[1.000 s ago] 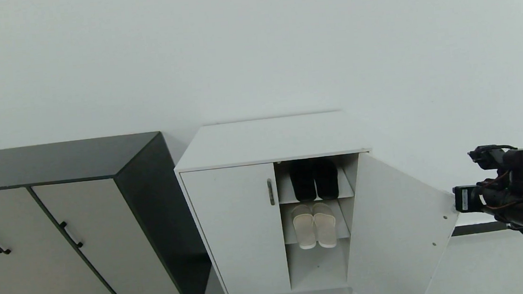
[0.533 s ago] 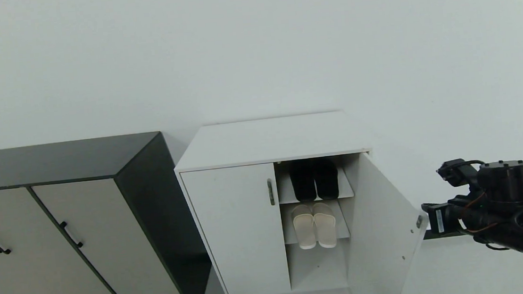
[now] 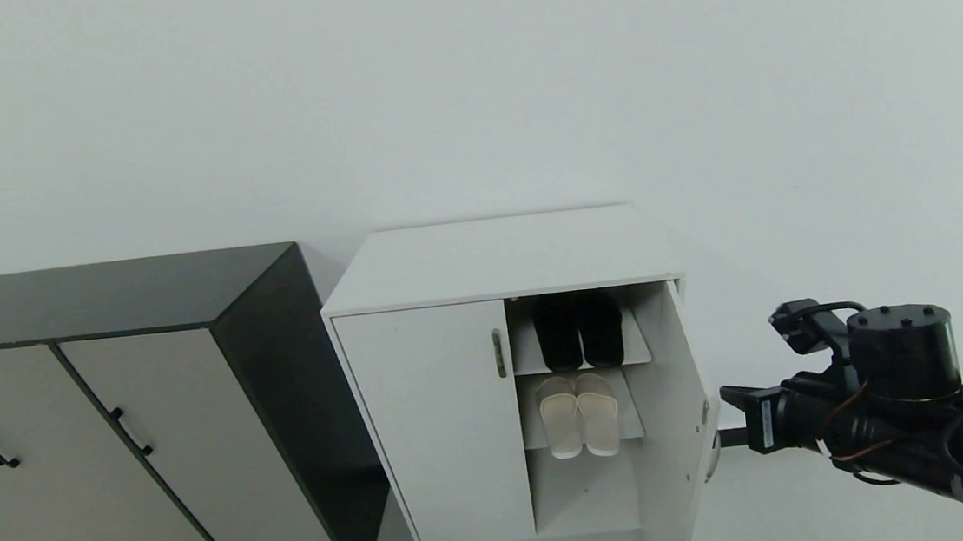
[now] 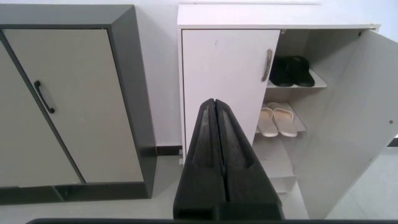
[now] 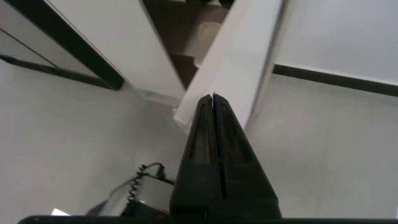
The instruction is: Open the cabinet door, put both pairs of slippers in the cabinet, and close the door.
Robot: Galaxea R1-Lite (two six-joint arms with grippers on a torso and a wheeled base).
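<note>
Right gripper (image 3: pixel 741 422), fingers clenched on nothing, sits just beside the half-open cabinet door (image 3: pixel 689 427), sideways at its three o'clock, so a push leftward should shut it. Beyond, black slippers (image 3: pixel 578 329) and white slippers (image 3: pixel 579 414) lie shelved inside the cabinet (image 3: pixel 498 256).

The cabinet (image 3: pixel 489 257) is open only on its right half; the shut left door (image 3: pixel 429 423) blocks the rest. The right door (image 3: pixel 677 410) stands ajar, swung clear of the opening, leaving a wide way in from the front. Black slippers (image 3: pixel 578 327) take most of the top shelf. White slippers (image 3: pixel 579 414) sit at the middle shelf's front edge. The bottom compartment (image 3: pixel 583 488) looks free, though its floor is partly hidden. The black cabinet (image 3: pixel 283 392) stands just beside the cabinet's left side, closing that flank. The right gripper (image 5: pixel 213 99), fingers together, sits at the right door's outer edge.
</note>
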